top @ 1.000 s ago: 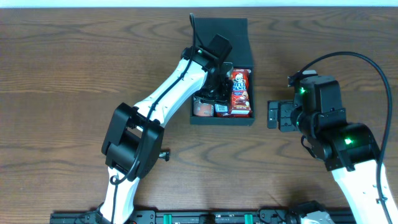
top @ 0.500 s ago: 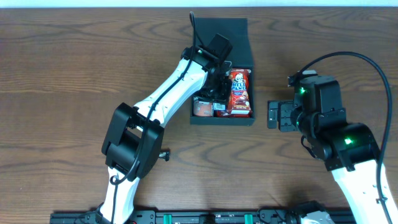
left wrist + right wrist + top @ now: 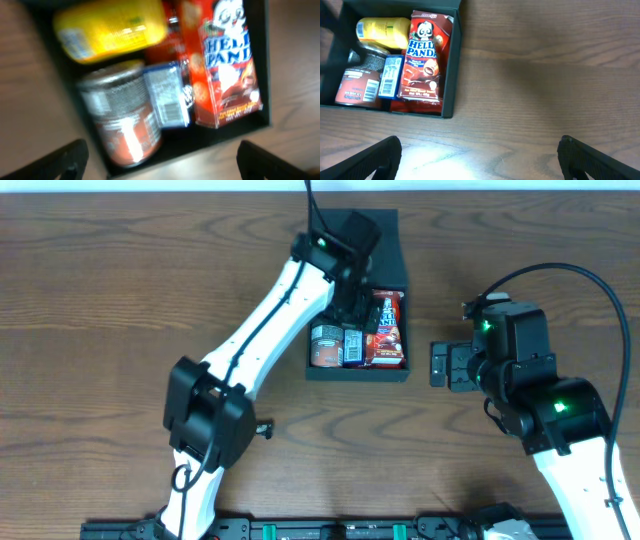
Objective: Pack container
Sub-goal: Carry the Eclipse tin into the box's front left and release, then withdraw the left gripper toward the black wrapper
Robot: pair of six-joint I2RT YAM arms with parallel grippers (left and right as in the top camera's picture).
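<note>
The container (image 3: 357,376) is a dark square box with its flap lid (image 3: 388,235) open at the far side. It holds a red Hello Panda box (image 3: 388,330), a brown can (image 3: 324,345) and a blue-labelled pack (image 3: 352,345). A yellow packet (image 3: 110,27) lies behind them. My left gripper (image 3: 357,305) hovers above the contents, open, with nothing between its fingers (image 3: 65,160). My right gripper (image 3: 440,365) stands open over bare wood to the right of the container (image 3: 451,75), its fingertips (image 3: 595,160) wide apart.
The wooden table (image 3: 120,290) stretches to the left and front of the container. The left arm (image 3: 270,320) reaches diagonally across to the box. The right arm's body (image 3: 530,390) stands at the right.
My left gripper has opened wide and drawn back toward the container's far side, uncovering the can and the blue-labelled pack. The right arm has not moved.
</note>
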